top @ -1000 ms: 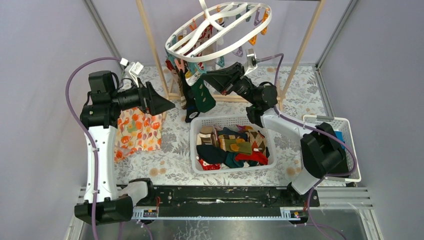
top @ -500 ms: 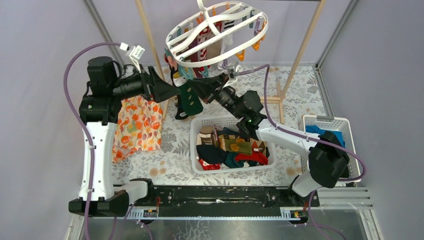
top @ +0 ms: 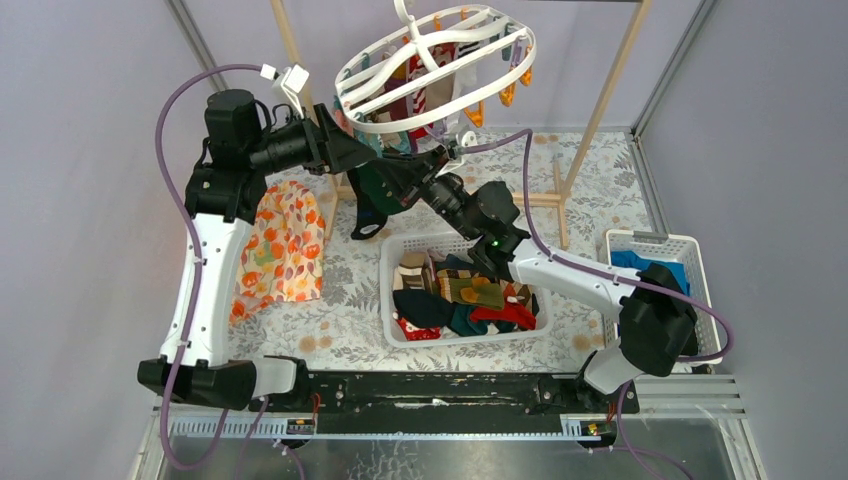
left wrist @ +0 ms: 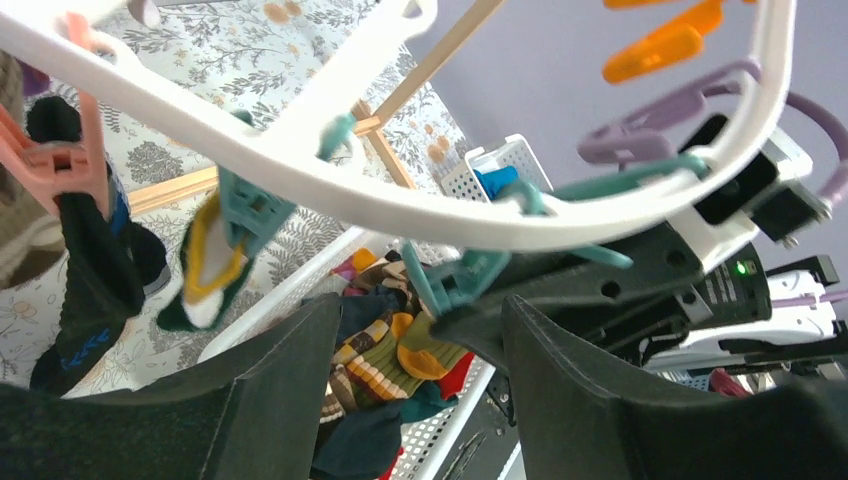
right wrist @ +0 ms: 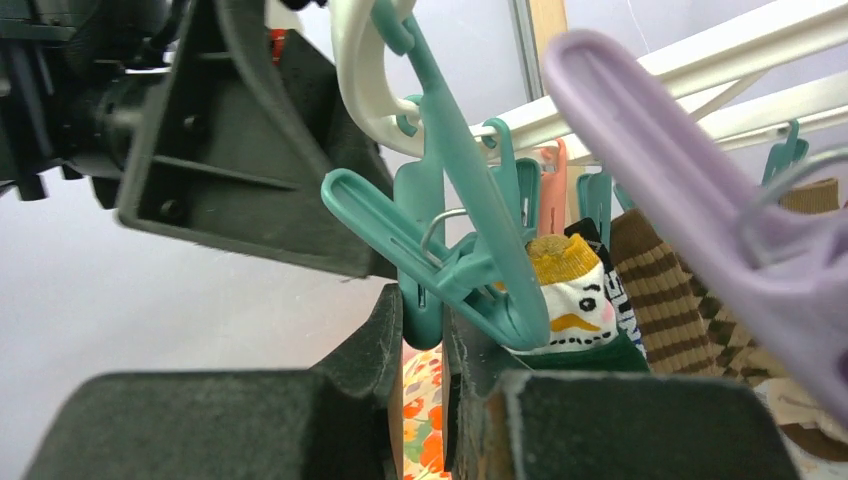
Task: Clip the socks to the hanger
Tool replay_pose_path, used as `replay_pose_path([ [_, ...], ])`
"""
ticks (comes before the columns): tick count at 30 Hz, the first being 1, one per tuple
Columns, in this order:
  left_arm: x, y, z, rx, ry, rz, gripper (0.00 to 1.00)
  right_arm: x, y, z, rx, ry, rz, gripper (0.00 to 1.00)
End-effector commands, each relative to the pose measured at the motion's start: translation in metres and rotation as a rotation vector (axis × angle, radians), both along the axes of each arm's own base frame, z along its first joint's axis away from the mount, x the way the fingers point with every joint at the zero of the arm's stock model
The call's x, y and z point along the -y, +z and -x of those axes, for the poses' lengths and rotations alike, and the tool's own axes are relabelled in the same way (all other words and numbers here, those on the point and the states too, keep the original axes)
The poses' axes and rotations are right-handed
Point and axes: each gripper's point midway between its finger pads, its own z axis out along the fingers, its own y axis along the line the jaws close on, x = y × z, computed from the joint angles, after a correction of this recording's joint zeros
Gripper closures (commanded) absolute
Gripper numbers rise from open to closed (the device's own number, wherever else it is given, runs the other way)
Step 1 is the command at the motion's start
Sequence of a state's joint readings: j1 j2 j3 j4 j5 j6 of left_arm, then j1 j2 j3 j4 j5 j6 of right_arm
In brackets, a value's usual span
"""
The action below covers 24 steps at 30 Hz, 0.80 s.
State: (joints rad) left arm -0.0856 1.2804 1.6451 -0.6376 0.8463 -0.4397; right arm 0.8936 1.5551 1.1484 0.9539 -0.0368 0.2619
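Observation:
The white oval hanger [top: 527,55] hangs at the back, with several socks on its clips. My left gripper [top: 365,155] is at its near-left rim, open, one finger on each side of a teal clip [left wrist: 465,280]. My right gripper [top: 397,172] faces it from below and is shut on the lower end of a teal clip [right wrist: 420,250]. A dark green sock [top: 380,195] with a mustard cuff and a snowman face [right wrist: 575,300] hangs beside the right fingers, under a slanted teal clip [right wrist: 470,270]. More socks [top: 460,295] lie in the white basket [top: 385,290].
An orange floral cloth [top: 275,250] hangs at the left under my left arm. The pale wooden rack [top: 600,90] frames the hanger. A second white basket [top: 690,250] with blue clothes stands at the right. A purple clip [right wrist: 680,200] hangs close to the right wrist camera.
My left arm has risen and moved right to the hanger's rim, and its jaws have narrowed. The right gripper shifted left with the green sock. The hanger stayed at nearly the same height.

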Motion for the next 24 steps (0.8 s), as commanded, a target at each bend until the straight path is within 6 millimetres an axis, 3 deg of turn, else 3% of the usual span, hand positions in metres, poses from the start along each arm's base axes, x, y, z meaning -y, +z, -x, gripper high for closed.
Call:
replay_pose_path([
  [1, 0.004, 0.031, -0.017, 0.094, 0.029, 0.045, 0.34, 0.0, 0.034, 0.006, 0.066, -0.023, -0.051, 1.0],
  [4, 0.005, 0.034, -0.024, 0.091, 0.028, 0.056, 0.33, -0.004, 0.032, 0.006, 0.065, -0.022, -0.034, 1.0],
  [13, 0.01, 0.033, -0.016, 0.111, 0.001, 0.076, 0.31, -0.01, 0.025, 0.003, 0.055, -0.045, -0.005, 1.0],
  [24, 0.001, 0.022, -0.039, 0.114, 0.128, 0.033, 0.56, -0.023, 0.023, 0.006, 0.06, -0.088, 0.035, 1.0],
])
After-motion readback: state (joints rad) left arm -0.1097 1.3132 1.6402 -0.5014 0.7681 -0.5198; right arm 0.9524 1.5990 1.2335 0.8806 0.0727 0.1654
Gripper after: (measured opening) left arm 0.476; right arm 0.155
